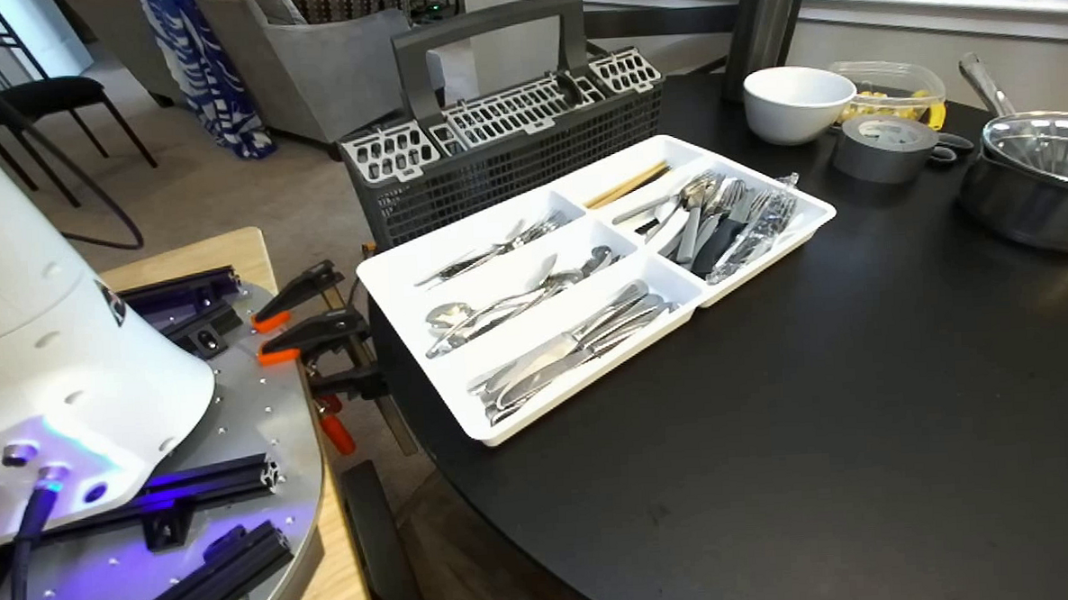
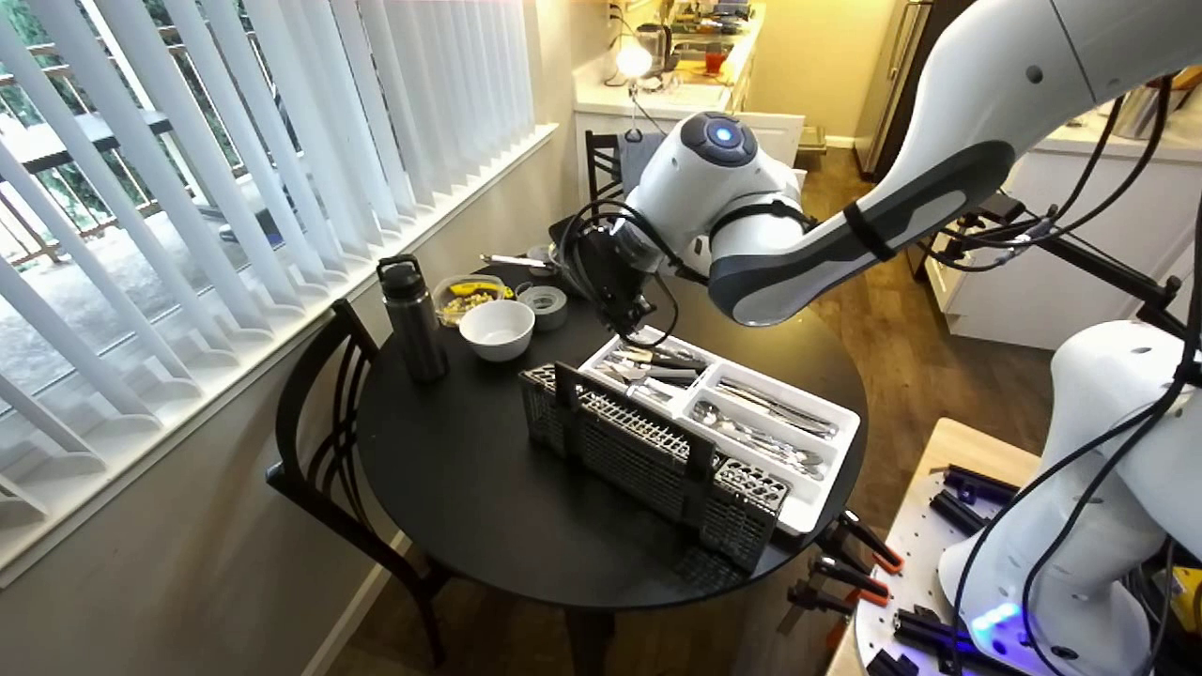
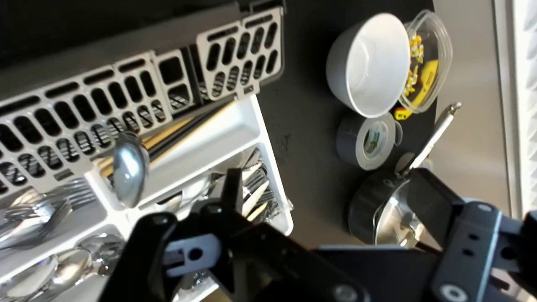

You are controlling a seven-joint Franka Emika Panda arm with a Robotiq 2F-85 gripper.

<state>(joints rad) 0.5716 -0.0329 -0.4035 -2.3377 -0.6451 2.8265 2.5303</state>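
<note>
The gripper [image 3: 327, 184] is held above the round black table [image 1: 864, 430], near one end of the white cutlery tray [image 1: 664, 274]. Its fingers [image 3: 232, 188] are spread well apart, and the tabletop and part of a saucepan [image 3: 363, 216] are seen through the gap. With 12 taken as the top of each view, a metal spoon [image 3: 130, 167] is found in the wrist view at about 9 o'clock from the gripper, by the edge of the grey dishwasher basket [image 1: 510, 170]. The long axis of its bowl is set close to 12-to-6, the tip pointed at 6 — the run of its handle cannot be made out.

In an exterior view the tray's long axis is laid from 8 to 2 o'clock. The basket is stood just beside the tray's 11 o'clock edge, on nearly the same line. Forks [image 1: 513, 242], spoons [image 1: 534, 302] and knives [image 1: 581, 347] are laid in three compartments toward 8 o'clock; chopsticks [image 1: 628, 185] and mixed cutlery [image 1: 720, 224] are laid in two toward 2. Beyond the tray, toward 2 o'clock, a white bowl [image 1: 796, 108], a roll of duct tape [image 1: 880, 163] and a clear plastic container [image 1: 889, 82] are grouped; the steel bottle [image 1: 759, 33] is stood upright toward 1.
</note>
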